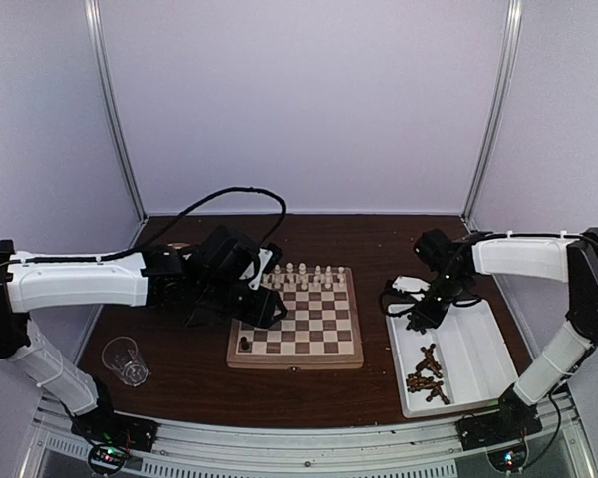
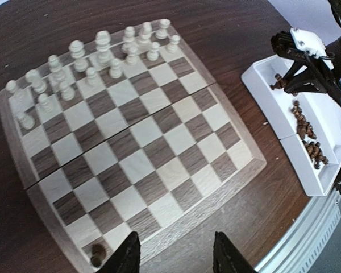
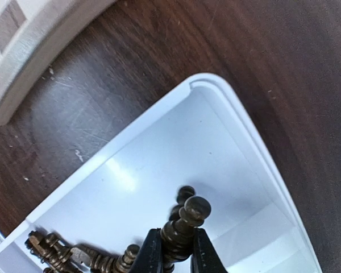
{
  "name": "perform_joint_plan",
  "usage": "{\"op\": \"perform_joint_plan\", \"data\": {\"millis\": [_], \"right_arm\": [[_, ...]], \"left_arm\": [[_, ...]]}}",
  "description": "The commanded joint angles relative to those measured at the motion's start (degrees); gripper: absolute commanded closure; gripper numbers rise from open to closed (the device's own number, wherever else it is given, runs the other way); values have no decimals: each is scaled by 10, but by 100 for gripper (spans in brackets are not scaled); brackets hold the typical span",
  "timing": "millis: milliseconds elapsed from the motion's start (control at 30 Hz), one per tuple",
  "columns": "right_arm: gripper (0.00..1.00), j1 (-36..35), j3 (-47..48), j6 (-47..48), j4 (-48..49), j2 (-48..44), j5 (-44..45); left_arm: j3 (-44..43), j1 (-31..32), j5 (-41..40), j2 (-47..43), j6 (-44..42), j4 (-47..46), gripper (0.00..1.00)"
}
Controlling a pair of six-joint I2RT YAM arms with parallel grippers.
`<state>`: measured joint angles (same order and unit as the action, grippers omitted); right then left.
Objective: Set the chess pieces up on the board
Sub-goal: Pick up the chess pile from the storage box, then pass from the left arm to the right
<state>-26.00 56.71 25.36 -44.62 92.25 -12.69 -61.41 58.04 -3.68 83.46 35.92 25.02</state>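
The dark wooden surface (image 1: 379, 239) fills the floor of the booth, with pale walls around it. The white left arm (image 1: 80, 281) reaches in from the left, the white right arm (image 1: 523, 257) from the right.

The board (image 1: 297, 361) lies flat in the middle of the surface, just beside the long white tray (image 1: 478, 339) on its right. From the left wrist the board (image 2: 153, 153) shows as two halves meeting along a seam, and the tray (image 2: 335, 122) sits off its right edge. A clear plastic cup (image 1: 127, 359) stands on its own near the left front, well apart from the board.

The cream chessmen (image 1: 304, 276) stand upright in the two far rows of the board; up close (image 2: 96, 57) a few look out of line. The dark chessmen (image 1: 427, 376) lie heaped in the near part of the tray, with a few more (image 2: 307, 136) strung along it. One dark piece (image 1: 244, 344) sits at the board's near left corner.

The left pincer (image 2: 176, 256) hangs over the board's left edge, its fingers apart with nothing between them. The right pincer (image 3: 176, 244) is over the far part of the tray (image 3: 159, 165), clamped on a single dark chessman (image 3: 186, 223), which points its round head up and away. I cannot tell whether that chessman touches the tray floor.
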Motion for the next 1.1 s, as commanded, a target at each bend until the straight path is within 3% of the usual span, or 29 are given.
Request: {"op": "perform_joint_plan", "data": {"millis": [0, 167, 367, 467, 767, 1067], "right_arm": [[96, 10, -15, 16, -16, -94, -44], [96, 15, -28, 22, -15, -159, -88], [96, 21, -27, 34, -40, -220, -162], [96, 23, -17, 21, -54, -258, -219], [96, 27, 36, -3, -100, -288, -356], [96, 30, 41, -13, -91, -290, -355]], "left_arm": [[-70, 21, 70, 71, 6, -100, 56], [-143, 33, 151, 193, 66, -224, 54], [-241, 49, 193, 313, 101, -320, 52], [-231, 50, 226, 343, 120, -428, 47], [-178, 49, 294, 386, 174, -736, 45], [-193, 49, 339, 421, 251, -826, 42]]}}
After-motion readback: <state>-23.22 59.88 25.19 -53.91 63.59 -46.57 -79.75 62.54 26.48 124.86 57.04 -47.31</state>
